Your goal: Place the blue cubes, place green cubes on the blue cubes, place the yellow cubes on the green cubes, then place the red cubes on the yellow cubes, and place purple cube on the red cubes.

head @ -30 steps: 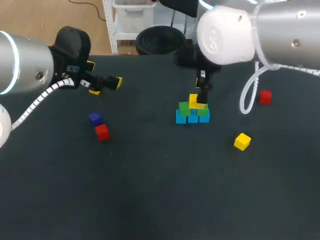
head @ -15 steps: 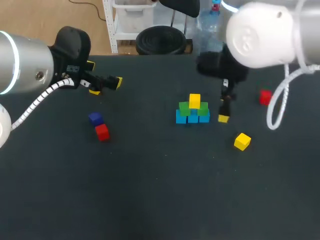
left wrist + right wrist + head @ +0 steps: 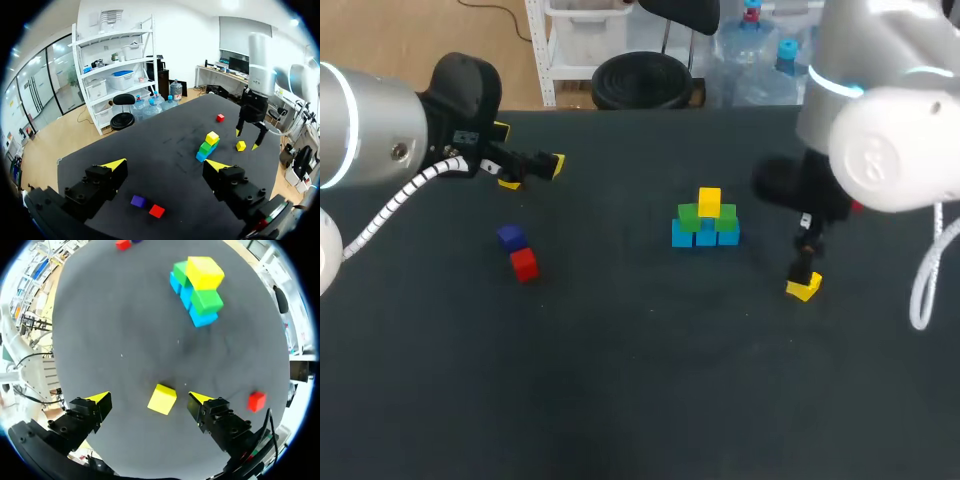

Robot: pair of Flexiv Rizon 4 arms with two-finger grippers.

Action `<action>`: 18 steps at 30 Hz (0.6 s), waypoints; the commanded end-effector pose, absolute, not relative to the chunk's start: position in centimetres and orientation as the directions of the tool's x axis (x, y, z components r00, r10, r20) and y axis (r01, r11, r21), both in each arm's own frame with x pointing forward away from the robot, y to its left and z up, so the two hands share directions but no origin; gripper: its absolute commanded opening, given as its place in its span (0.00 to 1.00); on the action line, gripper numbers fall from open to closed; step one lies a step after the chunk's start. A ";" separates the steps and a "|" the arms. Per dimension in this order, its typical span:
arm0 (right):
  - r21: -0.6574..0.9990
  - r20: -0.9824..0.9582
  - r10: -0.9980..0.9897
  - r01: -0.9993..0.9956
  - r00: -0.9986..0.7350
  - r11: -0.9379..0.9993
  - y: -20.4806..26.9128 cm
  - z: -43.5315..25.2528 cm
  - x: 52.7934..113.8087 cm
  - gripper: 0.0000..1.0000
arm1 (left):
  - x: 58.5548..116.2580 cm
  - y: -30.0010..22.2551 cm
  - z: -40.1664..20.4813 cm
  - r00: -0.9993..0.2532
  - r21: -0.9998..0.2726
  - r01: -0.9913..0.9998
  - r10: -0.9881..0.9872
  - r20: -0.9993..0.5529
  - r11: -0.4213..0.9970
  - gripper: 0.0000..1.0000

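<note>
Matt table (image 3: 620, 400) (smooth yellow cube (image 3: 161, 399))

The light is bright and even, and it comes from above. In the head view the dark table (image 3: 620, 380) is matt and takes the light softly. The stack of cubes (image 3: 706, 222) throws only a weak, soft shadow. The white shell of the right arm (image 3: 885, 165), at the right of the frame, shines strongly. In the 2 wrist views the table is lit brighter.
</note>
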State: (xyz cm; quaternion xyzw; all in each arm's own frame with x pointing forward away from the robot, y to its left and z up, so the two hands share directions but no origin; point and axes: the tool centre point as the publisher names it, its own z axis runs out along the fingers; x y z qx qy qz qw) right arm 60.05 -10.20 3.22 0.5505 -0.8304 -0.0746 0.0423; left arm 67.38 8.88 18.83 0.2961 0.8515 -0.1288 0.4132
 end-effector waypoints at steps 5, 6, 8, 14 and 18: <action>0.122 0.003 -0.908 -0.901 -0.418 0.416 -11.4 2.5 59.4 1.00 | 67.4 8.8 18.7 -0.482 0.025 0.610 0.396 -0.781 0.792 1.00; 0.122 0.006 -0.909 -0.902 -0.418 0.415 -11.4 2.3 59.4 1.00 | 67.4 8.8 18.7 -0.482 0.025 0.610 0.396 -0.781 0.792 1.00; 0.135 0.008 -0.906 -0.897 -0.423 0.420 -11.5 1.8 59.4 0.91 | 67.4 8.8 18.7 -0.482 0.025 0.610 0.396 -0.781 0.792 1.00; 0.149 0.015 -0.902 -0.892 -0.431 0.428 -11.4 0.7 59.5 0.82 | 67.4 8.8 18.7 -0.482 0.025 0.610 0.396 -0.781 0.792 1.00; 0.156 0.028 -0.904 -0.891 -0.427 0.426 -11.3 0.2 59.5 0.65 | 67.4 8.8 18.7 -0.482 0.025 0.610 0.396 -0.781 0.792 1.00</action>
